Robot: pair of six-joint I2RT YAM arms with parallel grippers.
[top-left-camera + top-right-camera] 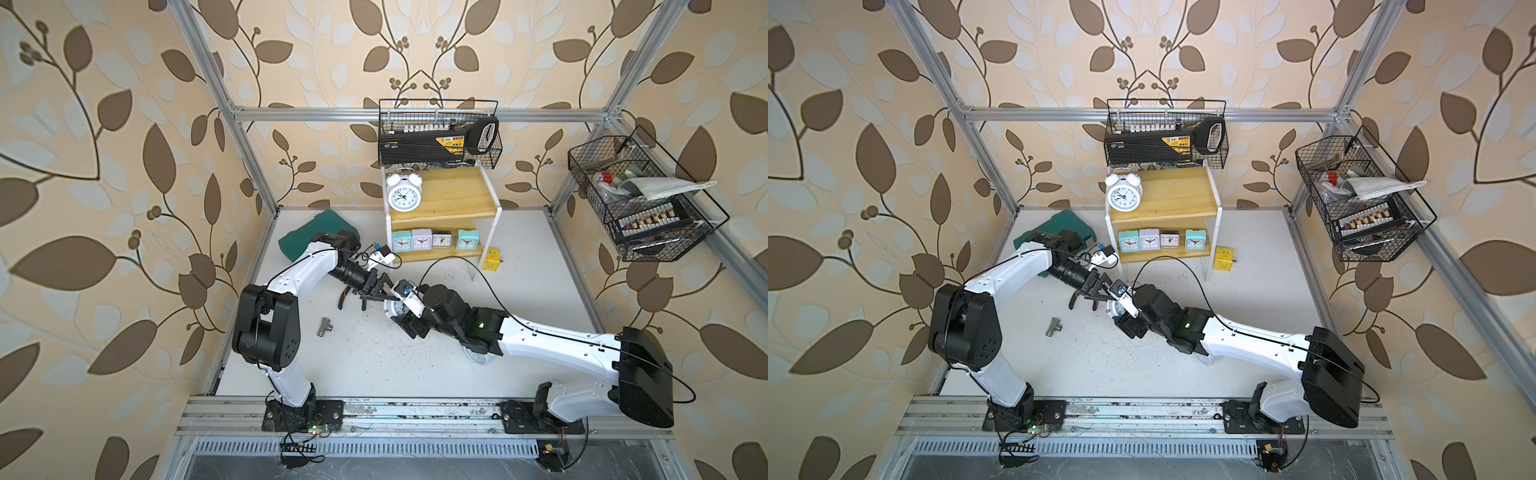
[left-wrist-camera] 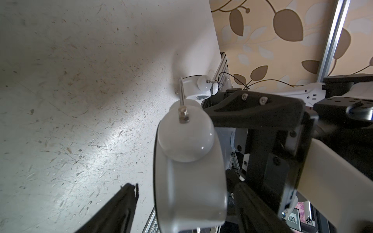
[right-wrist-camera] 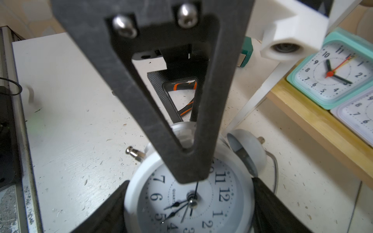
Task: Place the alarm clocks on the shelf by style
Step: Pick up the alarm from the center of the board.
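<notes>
a lab robot cell: bare aluminium frame [image 1: 316,113], wallpaper panels [image 1: 104,166], mounting rail [image 1: 415,409].

1. On the dial of the white twin-bell clock [image 3: 222,201], the numerals 11, 12, 1, 2, 3, 4, 5, 6 and 7 are read in the right wrist view, together with the word "QUARTZ", whose last letter is partly lost.
2. On the mint square clock [image 3: 333,72], the numerals 1, 2 and 4 to 11 are read; 12 is crossed by the orange hand.
3. On the lilac square clock [image 3: 359,115], cut by the frame edge, only 6, 7, 8 and 9 are made out.
4. In both top views, numerals are seen on the upper clock [image 1: 404,194] standing on the shelf [image 1: 453,195], and print on the yellow label [image 1: 451,146] in the wire basket [image 1: 494,153], but both are too small to be read.
</notes>
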